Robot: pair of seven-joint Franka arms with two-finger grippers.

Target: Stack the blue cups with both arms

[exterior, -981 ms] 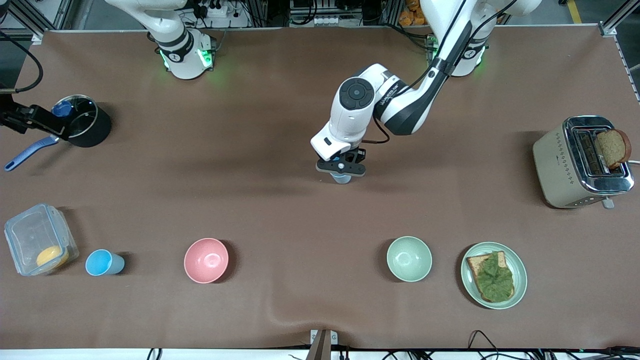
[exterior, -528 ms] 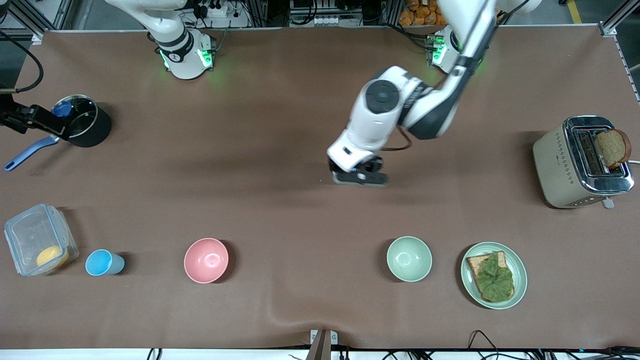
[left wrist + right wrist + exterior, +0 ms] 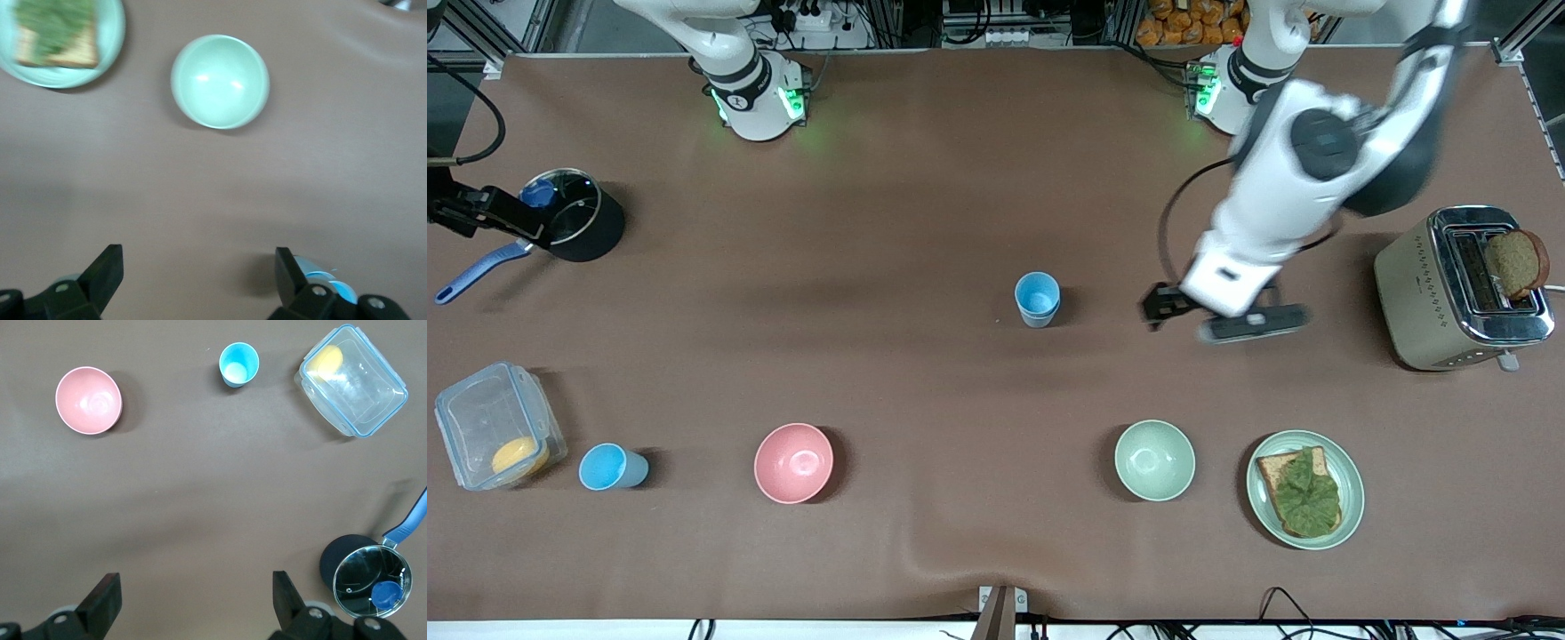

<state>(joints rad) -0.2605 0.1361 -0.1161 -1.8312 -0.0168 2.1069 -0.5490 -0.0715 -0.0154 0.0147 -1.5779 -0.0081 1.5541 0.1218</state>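
A blue cup [image 3: 1037, 299] stands upright in the middle of the table, and a second rim under its own suggests one cup nested in another. Another blue cup [image 3: 611, 467] stands beside the clear container, nearer the front camera at the right arm's end; the right wrist view shows it too [image 3: 238, 364]. My left gripper [image 3: 1209, 316] hangs open and empty over bare table between the middle cup and the toaster. In the left wrist view, a sliver of that cup [image 3: 327, 283] shows past one finger of the left gripper [image 3: 198, 270]. My right gripper [image 3: 197, 597] is open and empty, high over the table.
Nearest the front camera stand a pink bowl [image 3: 793, 462], a pale green bowl [image 3: 1154, 460] and a plate with topped toast [image 3: 1304, 489]. A toaster [image 3: 1458, 289] is at the left arm's end. A clear container [image 3: 498, 425] and a black pot [image 3: 574, 216] are at the right arm's end.
The left gripper opened, let go of the cup in the middle of the table, and swung away toward the toaster, uncovering the cup. The right arm has not moved.
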